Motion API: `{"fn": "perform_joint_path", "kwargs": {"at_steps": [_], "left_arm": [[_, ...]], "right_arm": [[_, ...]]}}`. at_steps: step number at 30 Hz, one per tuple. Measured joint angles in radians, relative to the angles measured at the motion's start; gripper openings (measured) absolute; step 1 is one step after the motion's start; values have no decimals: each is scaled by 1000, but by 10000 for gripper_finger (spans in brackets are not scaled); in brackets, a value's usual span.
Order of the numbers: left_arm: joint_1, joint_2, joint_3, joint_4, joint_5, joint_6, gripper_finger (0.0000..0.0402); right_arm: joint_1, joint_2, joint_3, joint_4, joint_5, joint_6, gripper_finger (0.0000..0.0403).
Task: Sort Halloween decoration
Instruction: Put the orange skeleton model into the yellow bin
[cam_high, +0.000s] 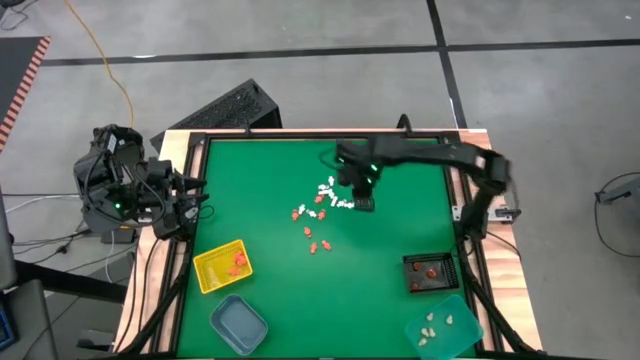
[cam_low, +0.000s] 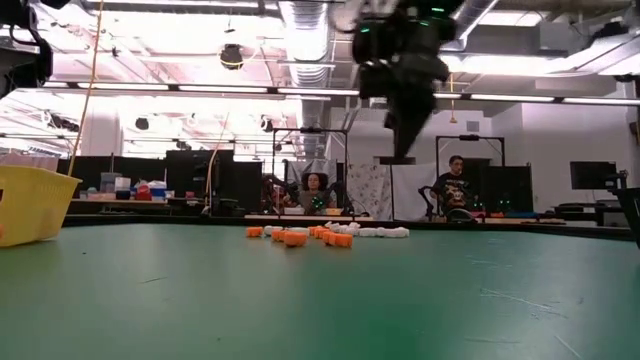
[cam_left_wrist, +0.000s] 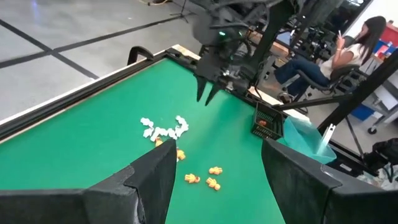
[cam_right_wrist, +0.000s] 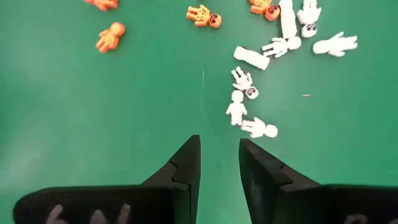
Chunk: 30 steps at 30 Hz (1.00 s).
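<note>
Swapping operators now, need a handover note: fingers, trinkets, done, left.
Right gripper: fingers slightly apart, empty, above the mat beside the white trinkets.
Left gripper: parked at the left table edge, fingers open, empty.
Done: some orange pieces in the yellow tray and black tray, white ones in the teal tray.
Left: mixed pile mid-mat, including orange trinkets.

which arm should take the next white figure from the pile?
Right. The right gripper hangs open just above the white figures mid-table, empty. The left gripper waits at the table's left edge, far from the pile.
</note>
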Motion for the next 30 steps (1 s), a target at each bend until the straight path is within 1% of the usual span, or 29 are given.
{"fn": "perform_joint_path", "kwargs": {"at_steps": [2, 5, 7, 8, 10, 12, 17, 21, 23, 28, 30], "left_arm": [[0, 0, 0, -1, 0, 13, 226], [0, 0, 0, -1, -6, 16, 226], [0, 0, 0, -1, -16, 7, 226], [0, 0, 0, 0, -20, 2, 226], [0, 0, 0, 0, -21, -3, 226], [0, 0, 0, 1, -21, -8, 226], [0, 0, 0, 0, -22, -18, 226], [0, 0, 0, 1, -21, -18, 226], [0, 0, 0, 1, -21, -19, 226], [0, 0, 0, 0, -21, -22, 226], [0, 0, 0, 0, -21, -22, 226]], "right_arm": [[33, -91, -169, 234, 49, 89, 106], [98, -172, -366, 618, 138, 230, 106], [153, -180, -465, 859, 184, 319, 106], [181, -173, -502, 952, 208, 356, 106], [237, -128, -540, 1060, 269, 422, 106], [290, -75, -551, 1094, 325, 496, 106], [407, 68, -542, 1230, 383, 632, 106], [489, 135, -503, 1223, 494, 709, 106], [523, 143, -489, 1227, 568, 725, 106], [587, 143, -484, 1221, 826, 729, 115], [604, 143, -484, 1221, 895, 732, 121]]}}
